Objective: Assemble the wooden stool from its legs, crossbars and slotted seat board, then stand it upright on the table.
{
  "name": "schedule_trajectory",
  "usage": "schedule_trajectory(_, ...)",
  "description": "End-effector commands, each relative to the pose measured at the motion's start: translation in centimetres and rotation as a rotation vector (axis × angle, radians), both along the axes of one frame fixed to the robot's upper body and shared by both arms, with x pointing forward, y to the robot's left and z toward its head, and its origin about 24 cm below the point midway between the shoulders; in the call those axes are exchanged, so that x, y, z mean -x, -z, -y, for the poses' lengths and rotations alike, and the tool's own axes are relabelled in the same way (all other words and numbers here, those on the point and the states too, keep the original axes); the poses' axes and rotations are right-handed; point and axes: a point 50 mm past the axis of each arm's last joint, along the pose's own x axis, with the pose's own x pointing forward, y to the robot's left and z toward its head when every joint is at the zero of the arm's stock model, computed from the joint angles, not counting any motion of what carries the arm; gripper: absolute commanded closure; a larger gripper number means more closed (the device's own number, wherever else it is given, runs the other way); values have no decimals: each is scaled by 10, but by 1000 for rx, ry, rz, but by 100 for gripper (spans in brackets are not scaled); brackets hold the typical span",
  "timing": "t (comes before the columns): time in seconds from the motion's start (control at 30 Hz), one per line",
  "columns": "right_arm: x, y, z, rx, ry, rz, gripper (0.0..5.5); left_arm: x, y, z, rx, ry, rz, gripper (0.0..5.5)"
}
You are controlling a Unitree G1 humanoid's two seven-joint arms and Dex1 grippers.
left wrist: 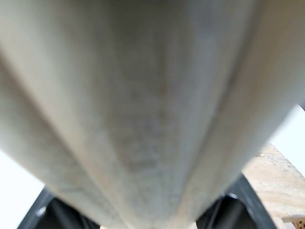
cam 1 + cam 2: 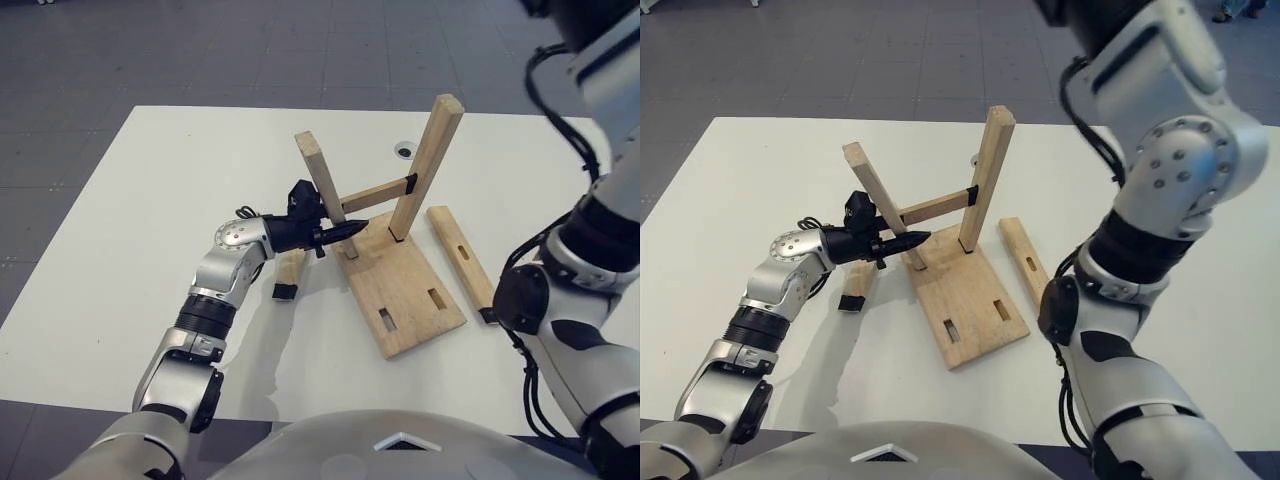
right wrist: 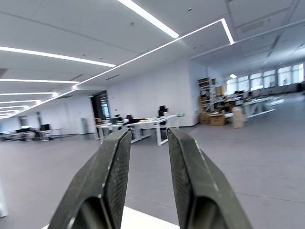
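Two legs are standing in the far slots of the slotted seat board [image 2: 410, 290], which is lying flat on the tabletop [image 2: 150, 200]. In the left eye view, the left leg [image 2: 318, 170] is leaning outward, the right leg [image 2: 430, 160] is standing straighter, and a crossbar [image 2: 375, 193] is bridging them. The left claw [image 2: 340, 230] is positioned low on the left leg, just below the crossbar joint, with its fingers lying to either side of the wood. A loose leg [image 2: 460, 262] is lying just beside the board's right edge, with its long axis running parallel to that edge. A loose crossbar [image 2: 290, 272] is lying just left of the board. Two near slots are showing empty.

In the left wrist view, the left leg is running between the two dark fingers [image 1: 52, 214]; the claw is judged to be gripping it.

In the right wrist view, the right claw [image 3: 148, 133] is pointing out into the room, its fingers slightly parted and holding nothing.

The loose leg is lying on the right arm's side, so that arm is judged the nearer one for picking it up, and the claw will need to come down across the leg's long axis.
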Motion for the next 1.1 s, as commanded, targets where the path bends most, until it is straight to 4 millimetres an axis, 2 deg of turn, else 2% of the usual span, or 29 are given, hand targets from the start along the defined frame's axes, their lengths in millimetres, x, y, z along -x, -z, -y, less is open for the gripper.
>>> schedule_trajectory(0.03,-24,46,38,122,267,-147,413,16,42,-11,-211,41,-151,345)
schedule_trajectory(0.1,-31,88,41,187,306,-260,413,14,40,-11,-212,51,-146,345)
schedule_trajectory(0.2,-24,147,24,243,238,-420,413,11,38,-10,-215,70,-137,345)
schedule_trajectory(0.27,-14,169,8,257,163,-481,413,11,37,-9,-218,86,-136,345)
schedule_trajectory(0.4,-3,180,-13,274,72,-504,413,12,37,-10,-229,107,-138,345)
schedule_trajectory(0.47,-1,182,-17,286,35,-505,413,11,36,-10,-231,109,-137,345)
schedule_trajectory(0.53,-2,184,-11,309,25,-505,413,11,36,-9,-230,108,-136,345)
schedule_trajectory(0.6,-7,188,16,358,86,-527,413,12,36,-9,-227,105,-135,345)
schedule_trajectory(0.7,-11,197,81,445,276,-586,413,14,38,-11,-223,96,-141,345)
schedule_trajectory(0.73,-11,198,108,478,370,-606,413,15,38,-11,-224,94,-140,345)
schedule_trajectory(0.8,-11,194,152,488,540,-627,413,14,37,-11,-221,87,-137,345)
schedule_trajectory(0.83,-11,190,162,480,583,-622,413,14,37,-11,-219,85,-137,345)
schedule_trajectory(0.87,-13,187,158,469,576,-608,413,15,37,-12,-220,83,-138,345)
schedule_trajectory(0.9,-17,184,147,460,541,-589,413,15,37,-13,-221,82,-139,345)
schedule_trajectory(0.93,-21,182,127,455,474,-563,413,16,38,-14,-222,80,-141,345)
schedule_trajectory(0.97,-22,180,72,424,264,-519,413,16,39,-14,-223,79,-144,345)
schedule_trajectory(1.0,-12,176,17,384,43,-480,413,16,40,-12,-223,81,-146,345)
schedule_trajectory(1.03,10,169,-34,334,-207,-449,413,17,40,-10,-224,86,-148,345)
schedule_trajectory(1.07,35,160,-69,302,-427,-426,413,18,41,-9,-225,92,-150,345)
schedule_trajectory(1.1,58,152,-84,290,-625,-424,413,18,41,-9,-229,98,-150,345)
